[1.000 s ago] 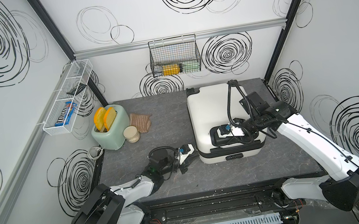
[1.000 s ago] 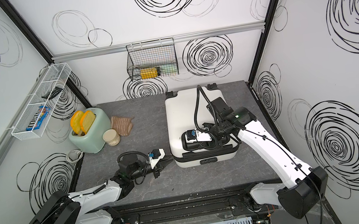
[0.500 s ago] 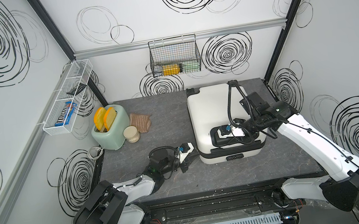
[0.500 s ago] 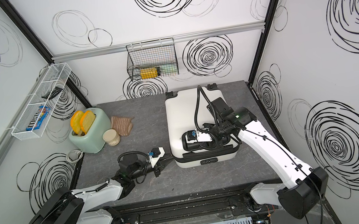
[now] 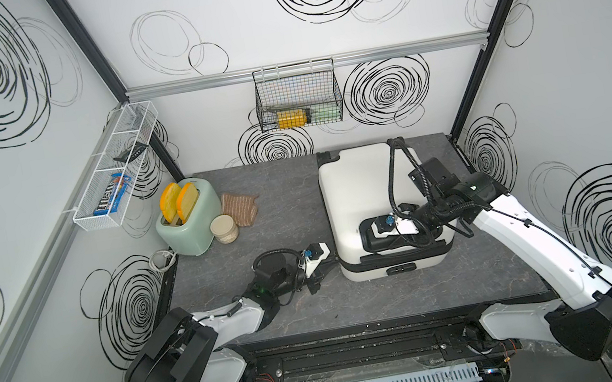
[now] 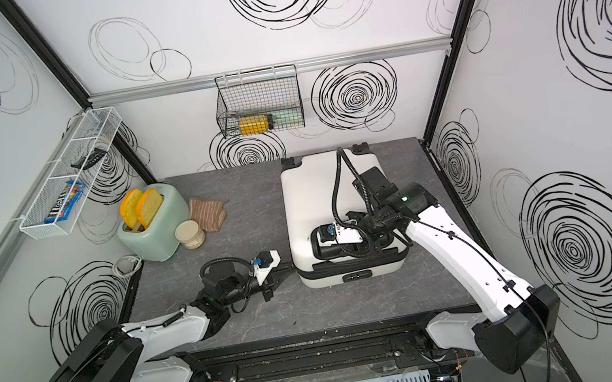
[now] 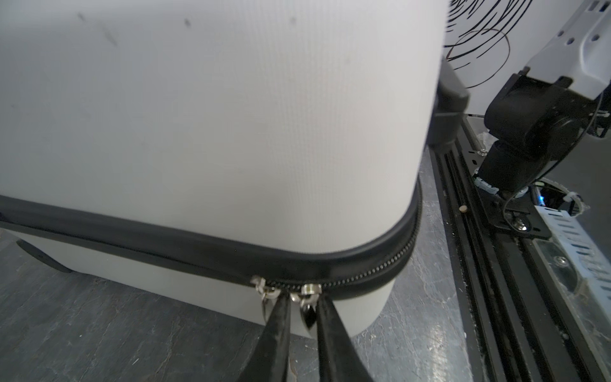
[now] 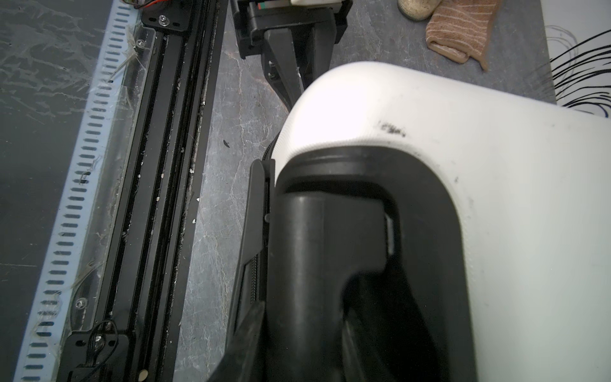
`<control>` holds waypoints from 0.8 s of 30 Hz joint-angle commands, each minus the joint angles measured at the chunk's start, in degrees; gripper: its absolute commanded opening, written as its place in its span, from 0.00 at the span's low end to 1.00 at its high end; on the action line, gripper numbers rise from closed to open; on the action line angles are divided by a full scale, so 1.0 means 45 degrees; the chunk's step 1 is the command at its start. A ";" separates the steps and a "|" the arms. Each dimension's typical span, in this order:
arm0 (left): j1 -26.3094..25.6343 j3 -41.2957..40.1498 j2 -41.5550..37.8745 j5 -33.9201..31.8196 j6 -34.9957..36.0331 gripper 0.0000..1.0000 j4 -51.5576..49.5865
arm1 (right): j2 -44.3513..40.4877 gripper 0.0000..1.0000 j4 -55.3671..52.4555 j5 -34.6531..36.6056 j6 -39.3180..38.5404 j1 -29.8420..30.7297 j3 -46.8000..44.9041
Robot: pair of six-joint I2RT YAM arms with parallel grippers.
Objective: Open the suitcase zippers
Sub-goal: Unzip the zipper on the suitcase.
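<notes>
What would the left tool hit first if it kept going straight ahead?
The left tool would likely meet the zipper pull between its fingers, then the suitcase.

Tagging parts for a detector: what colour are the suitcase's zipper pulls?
Zipper pulls: shiny silver, clearest in left wrist view.

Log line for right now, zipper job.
stage: pull pickup | left gripper: straddling one zipper pull, grip unconfirmed | right gripper: clamped on handle, steadying suitcase | zippers: closed

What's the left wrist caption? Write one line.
Left gripper straddles silver zipper pull on black zipper band of white hard-shell suitcase.
</notes>
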 commanded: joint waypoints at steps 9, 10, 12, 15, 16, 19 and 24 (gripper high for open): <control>0.0105 0.0606 -0.0279 0.1079 0.0417 0.00 -0.0361 | -0.1061 0.00 0.2989 -0.0907 -0.0381 0.0177 0.1017; 0.0086 0.0657 -0.0397 0.1153 0.0451 0.00 -0.0574 | -0.1052 0.00 0.3420 -0.0770 0.0213 0.0198 0.0952; 0.0065 0.0650 -0.0623 0.1301 0.0410 0.00 -0.0782 | -0.1100 0.00 0.4181 -0.0484 0.1243 0.0217 0.0768; 0.0064 0.0645 -0.0900 0.1649 0.0280 0.00 -0.1013 | -0.1035 0.00 0.4932 -0.0248 0.2594 0.0322 0.0719; 0.0065 0.0648 -0.0974 0.1742 0.0214 0.00 -0.1093 | -0.0989 0.00 0.5078 -0.0228 0.2917 0.0390 0.0722; 0.0046 0.0619 -0.1194 0.1999 0.0011 0.00 -0.1211 | -0.0860 0.00 0.5635 0.0404 0.3973 0.0627 0.0634; 0.0006 0.0492 -0.1572 0.2305 -0.0389 0.00 -0.1231 | -0.0148 0.00 0.6265 0.2766 0.5775 0.1251 0.0815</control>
